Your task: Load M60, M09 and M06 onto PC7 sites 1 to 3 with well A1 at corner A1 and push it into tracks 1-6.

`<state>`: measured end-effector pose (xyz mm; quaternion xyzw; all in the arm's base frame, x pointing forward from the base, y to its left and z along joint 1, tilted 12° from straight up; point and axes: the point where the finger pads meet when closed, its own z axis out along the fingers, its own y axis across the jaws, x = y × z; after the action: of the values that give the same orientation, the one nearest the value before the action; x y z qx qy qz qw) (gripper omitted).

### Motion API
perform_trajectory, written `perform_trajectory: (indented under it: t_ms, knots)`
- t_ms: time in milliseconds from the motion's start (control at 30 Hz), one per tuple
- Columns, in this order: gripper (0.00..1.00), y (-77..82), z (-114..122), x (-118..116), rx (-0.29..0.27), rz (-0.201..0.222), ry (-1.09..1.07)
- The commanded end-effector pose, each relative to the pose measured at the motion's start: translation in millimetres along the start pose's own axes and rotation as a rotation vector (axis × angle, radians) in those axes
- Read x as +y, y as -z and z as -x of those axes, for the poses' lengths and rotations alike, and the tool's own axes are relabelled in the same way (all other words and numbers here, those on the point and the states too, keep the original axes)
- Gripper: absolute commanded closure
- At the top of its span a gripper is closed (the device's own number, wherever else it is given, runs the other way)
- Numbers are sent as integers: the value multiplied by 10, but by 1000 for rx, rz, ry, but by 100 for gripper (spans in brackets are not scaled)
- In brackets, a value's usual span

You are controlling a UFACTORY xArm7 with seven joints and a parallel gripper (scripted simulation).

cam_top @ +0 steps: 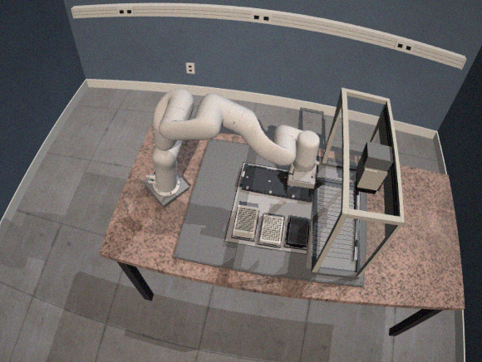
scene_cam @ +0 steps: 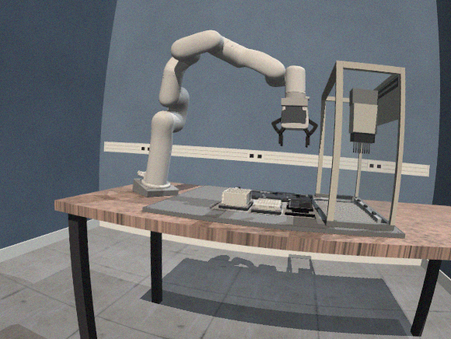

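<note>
The grey mat on the speckled table carries the dark carrier PC7 (cam_top: 266,179) lying almost directly beneath the high tool (scene_cam: 294,137), its long axis running back toward the arm's base, while the tool's fingers hang wide apart, holding nothing.
</note>
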<state>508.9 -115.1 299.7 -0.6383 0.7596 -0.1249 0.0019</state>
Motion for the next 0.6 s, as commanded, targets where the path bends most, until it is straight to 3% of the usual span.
perform_trajectory:
  t_ms: [0,467,567]
  knots:
    - [0,-54,-53,28,-3,-4,5]
    - [0,-537,-397,379,-26,14,22]
    - [0,-571,-420,408,-26,14,22]
